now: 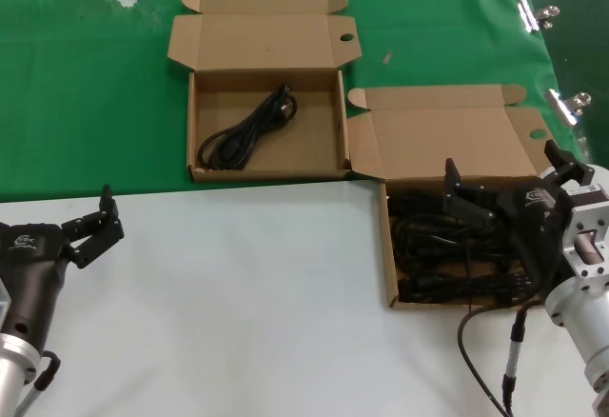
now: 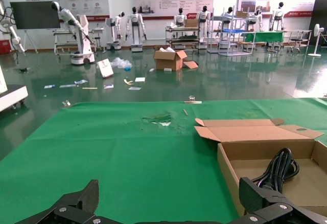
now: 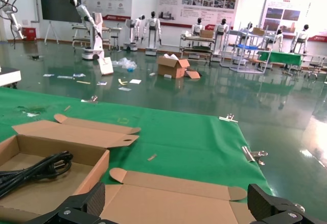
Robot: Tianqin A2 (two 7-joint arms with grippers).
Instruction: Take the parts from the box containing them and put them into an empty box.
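The box containing the parts [image 1: 391, 284] lies at the right, its lid [image 1: 447, 141] folded back. Several black cable bundles [image 1: 428, 246] fill it. My right gripper [image 1: 504, 171] hovers open over this box with nothing between its fingers; in the right wrist view the right gripper [image 3: 179, 206] looks over the lid [image 3: 194, 196]. The other box [image 1: 266, 155] sits farther back to the left and holds one looped cable [image 1: 249, 129]. My left gripper [image 1: 95, 227] waits open at the near left, over the white table. Its wrist view shows that gripper [image 2: 173, 206] facing the far box [image 2: 230, 170] and its cable [image 2: 278, 168].
The right box straddles the line between the green cloth [image 1: 95, 103] and the white tabletop [image 1: 238, 293]. Metal binder clips [image 1: 538, 15] grip the cloth's right edge. My own black cable with a grey plug [image 1: 514, 350] hangs by the right arm.
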